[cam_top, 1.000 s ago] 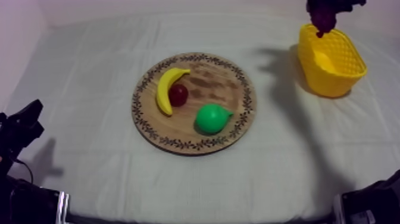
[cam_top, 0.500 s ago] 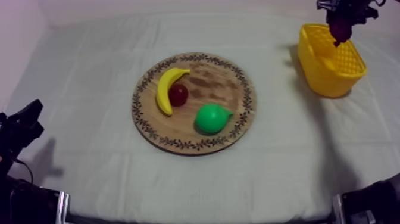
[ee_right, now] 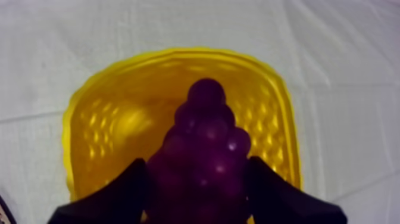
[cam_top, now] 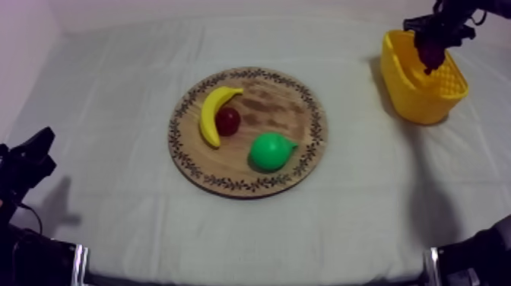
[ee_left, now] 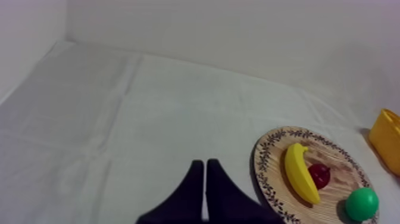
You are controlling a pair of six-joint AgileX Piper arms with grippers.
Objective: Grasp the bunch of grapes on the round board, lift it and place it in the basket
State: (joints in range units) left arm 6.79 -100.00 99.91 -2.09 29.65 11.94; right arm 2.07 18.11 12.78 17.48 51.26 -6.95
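My right gripper (cam_top: 432,46) hangs over the yellow basket (cam_top: 445,95) at the table's far right, opening around the dark purple bunch of grapes (cam_top: 430,49). Seen from the right wrist, the grapes (ee_right: 202,152) sit between my two black fingers (ee_right: 119,190), straight above the basket's open mouth (ee_right: 113,119). The round wooden board (cam_top: 296,106) lies mid-table. My left gripper (ee_left: 205,184) rests low at the left, its fingers together as a narrow wedge, holding nothing.
On the board lie a banana (cam_top: 211,112), a small red fruit (cam_top: 227,120) and a green pear (cam_top: 271,150). The left wrist view takes in the board (ee_left: 268,173) and the basket's edge (ee_left: 386,137). Bare cloth surrounds the board.
My right gripper has carried the grapes rightward and down, from the basket's far rim to a spot over its inside. The left arm has stayed still.
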